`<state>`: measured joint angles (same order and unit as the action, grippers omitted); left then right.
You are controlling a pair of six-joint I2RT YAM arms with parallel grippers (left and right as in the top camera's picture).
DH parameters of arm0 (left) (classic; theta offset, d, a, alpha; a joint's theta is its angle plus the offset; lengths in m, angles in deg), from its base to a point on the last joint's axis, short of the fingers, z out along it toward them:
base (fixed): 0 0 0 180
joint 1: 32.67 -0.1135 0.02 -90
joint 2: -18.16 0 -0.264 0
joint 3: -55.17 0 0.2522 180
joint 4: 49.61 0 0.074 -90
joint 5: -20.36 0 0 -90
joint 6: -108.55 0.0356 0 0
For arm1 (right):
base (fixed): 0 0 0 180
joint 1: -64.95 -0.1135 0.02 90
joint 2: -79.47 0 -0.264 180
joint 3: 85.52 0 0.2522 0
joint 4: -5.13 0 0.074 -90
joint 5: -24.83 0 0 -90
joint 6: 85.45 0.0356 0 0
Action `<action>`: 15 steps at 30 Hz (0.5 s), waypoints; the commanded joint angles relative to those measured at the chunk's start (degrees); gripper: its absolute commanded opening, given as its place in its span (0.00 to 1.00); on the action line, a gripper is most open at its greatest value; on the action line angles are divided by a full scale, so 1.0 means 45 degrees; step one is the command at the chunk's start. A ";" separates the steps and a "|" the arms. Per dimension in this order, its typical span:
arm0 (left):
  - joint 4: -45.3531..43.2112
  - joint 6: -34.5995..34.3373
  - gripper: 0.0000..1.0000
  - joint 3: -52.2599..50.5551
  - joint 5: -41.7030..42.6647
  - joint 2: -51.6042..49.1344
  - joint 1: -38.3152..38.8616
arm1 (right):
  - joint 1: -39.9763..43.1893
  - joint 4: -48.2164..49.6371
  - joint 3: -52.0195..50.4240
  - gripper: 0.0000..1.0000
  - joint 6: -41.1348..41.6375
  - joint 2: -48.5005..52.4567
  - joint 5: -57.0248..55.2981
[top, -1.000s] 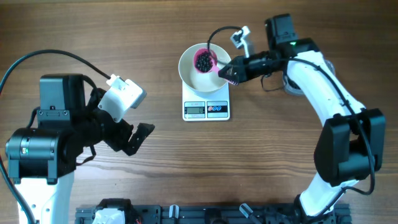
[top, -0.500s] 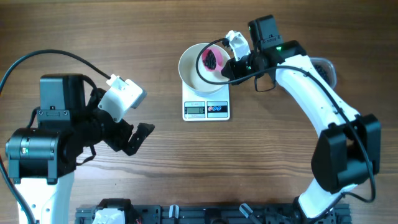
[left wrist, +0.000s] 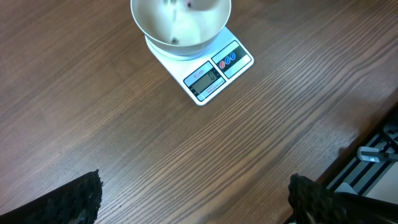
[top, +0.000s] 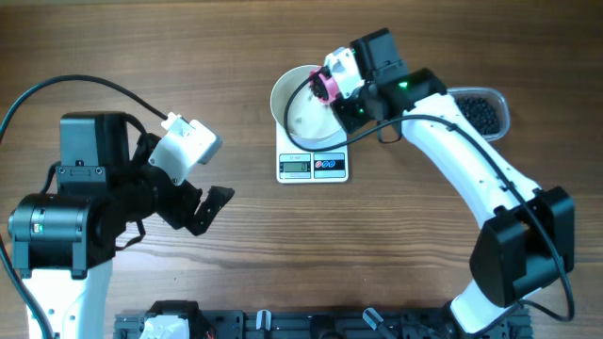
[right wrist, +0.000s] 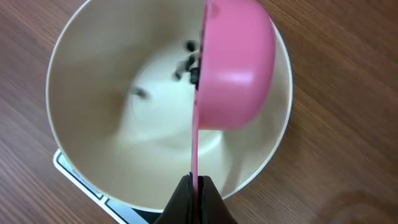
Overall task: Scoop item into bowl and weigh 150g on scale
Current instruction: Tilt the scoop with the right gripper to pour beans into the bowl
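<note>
change: right gripper has rolled over the bowl; the scoop, level and loaded a second ago, is now rolled on its side. Left arm hasn't moved.
overhead / right gripper: clamped on the handle of the pink scoop, which hangs over the right rim of the bowl.
overhead / bowl: sits on the scale, covering its rear half; display and buttons clear in front.
overhead / tub: clear, black beans inside, behind the right arm, well apart from the bowl.
overhead / left gripper: spread wide, holding nothing, over bare table, well left of the scale.
left wrist / fingers: both tips at the bottom corners, far apart, nothing between them. Bowl and scale at top of view.
right wrist / right gripper: pinched tight on the thin scoop handle. Scoop on edge, mouth facing left.
right wrist / black beans: a few by the scoop mouth, one blurred further left, over the bowl's floor. Scale corner shows below the rim.
</note>
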<state>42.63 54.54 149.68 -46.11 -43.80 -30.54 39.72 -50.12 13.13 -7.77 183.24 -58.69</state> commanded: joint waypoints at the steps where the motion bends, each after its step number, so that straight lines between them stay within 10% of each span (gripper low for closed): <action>1: 0.0010 0.0248 1.00 0.0180 0.0194 0.0039 -0.0087 | -0.0325 -0.0010 0.0311 0.05 -0.0602 -0.0335 -0.1506; 15: 0.0010 0.0243 1.00 0.0180 0.0194 0.0039 -0.0087 | -0.0427 -0.0029 0.0311 0.05 -0.0661 -0.1214 -0.2108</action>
<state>42.63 54.54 149.68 -46.11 -43.80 -30.54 38.02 -50.34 13.13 -9.82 181.54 -66.01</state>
